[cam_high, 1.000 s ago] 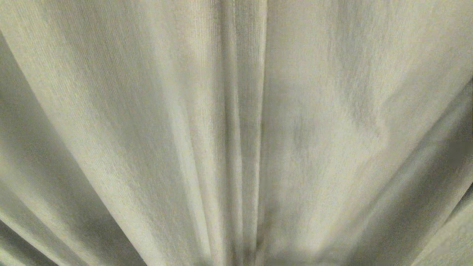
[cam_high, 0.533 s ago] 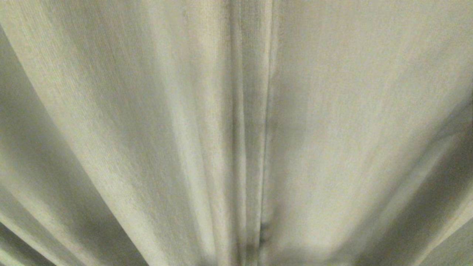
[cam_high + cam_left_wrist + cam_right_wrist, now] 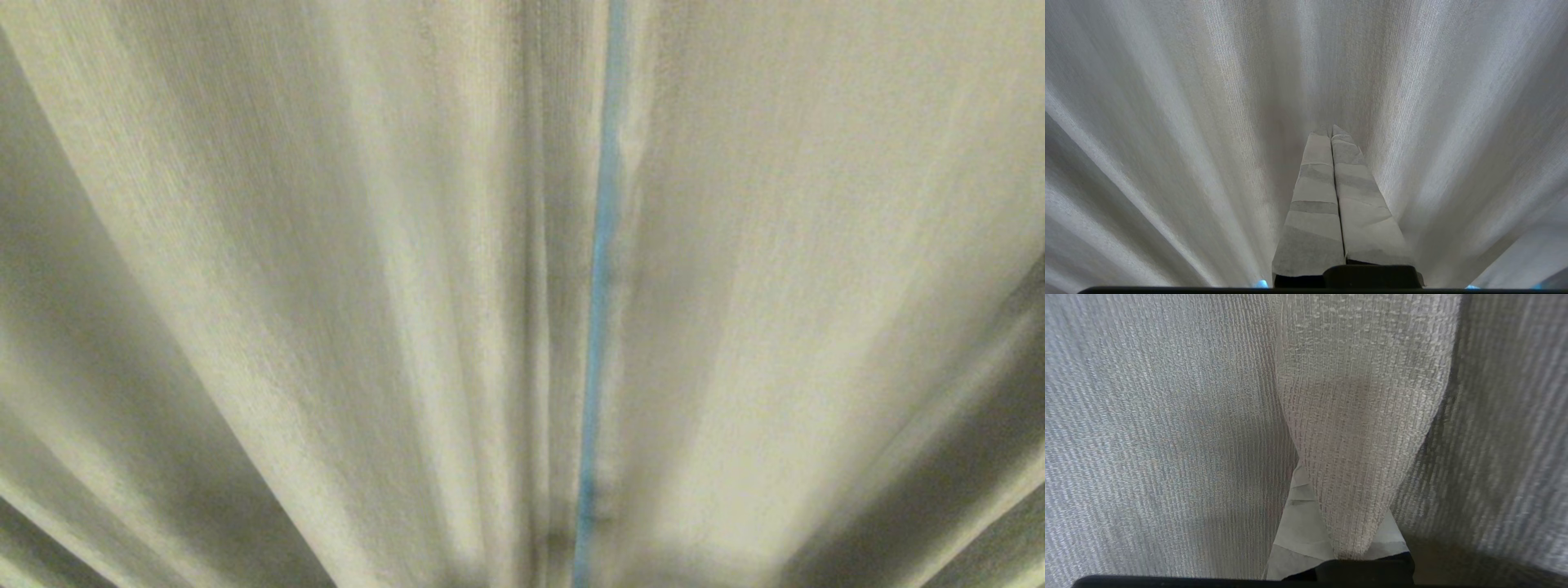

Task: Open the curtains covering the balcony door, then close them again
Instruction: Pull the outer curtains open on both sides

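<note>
Curtains (image 3: 326, 286): cream pleated cloth fills the head view; a thin blue slit (image 3: 600, 269) runs down where two edges meet
Right gripper (image 3: 1331, 522): closed, pinching a curtain fold
Left gripper (image 3: 1332, 134): closed, empty, tips against cloth

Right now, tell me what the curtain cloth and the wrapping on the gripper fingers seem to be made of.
The curtains: thick opaque cream-beige woven fabric, matte, with visible vertical ribs and a coarse weave; the fibre is unclear. The left gripper fingers look wrapped in pale matte tape or cloth, judging by creases and overlapping bands. The right gripper, shut on a curtain fold, shows similar wrapping.
</note>
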Controlling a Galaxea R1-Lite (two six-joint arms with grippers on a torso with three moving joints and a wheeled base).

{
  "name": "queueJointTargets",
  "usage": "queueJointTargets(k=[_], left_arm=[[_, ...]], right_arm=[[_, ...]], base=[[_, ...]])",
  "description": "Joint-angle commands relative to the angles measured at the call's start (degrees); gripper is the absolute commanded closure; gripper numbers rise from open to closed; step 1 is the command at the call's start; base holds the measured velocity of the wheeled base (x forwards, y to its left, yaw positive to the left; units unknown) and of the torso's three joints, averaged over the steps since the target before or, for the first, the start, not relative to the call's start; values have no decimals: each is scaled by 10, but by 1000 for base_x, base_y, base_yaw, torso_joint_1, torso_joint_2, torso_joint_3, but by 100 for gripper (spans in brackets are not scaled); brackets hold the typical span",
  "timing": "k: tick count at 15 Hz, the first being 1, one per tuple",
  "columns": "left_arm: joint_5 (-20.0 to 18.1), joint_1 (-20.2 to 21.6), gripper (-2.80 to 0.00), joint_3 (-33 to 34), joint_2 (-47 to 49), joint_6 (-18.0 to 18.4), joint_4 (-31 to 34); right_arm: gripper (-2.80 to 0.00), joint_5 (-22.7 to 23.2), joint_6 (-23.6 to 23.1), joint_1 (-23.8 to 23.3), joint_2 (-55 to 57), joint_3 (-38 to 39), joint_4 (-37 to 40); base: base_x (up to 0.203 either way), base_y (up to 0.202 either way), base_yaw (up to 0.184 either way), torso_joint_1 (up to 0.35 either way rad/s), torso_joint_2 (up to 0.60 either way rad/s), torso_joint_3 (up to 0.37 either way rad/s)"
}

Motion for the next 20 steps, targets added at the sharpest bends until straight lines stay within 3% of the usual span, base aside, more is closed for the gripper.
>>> queueJointTargets(k=[1,9,20], left_arm=[[0,0,0,0,0,0,0],[0,0,0,0,0,0,0],[0,1,0,0,0,0,0]], right_arm=[[0,0,0,-27,11,-6,-2],[0,0,1,-126,23,-7,-2],[0,0,2,-200,57,-18,-15]], base=[[0,0,0,0,0,0],[0,0,0,0,0,0],[0,0,0,0,0,0]])
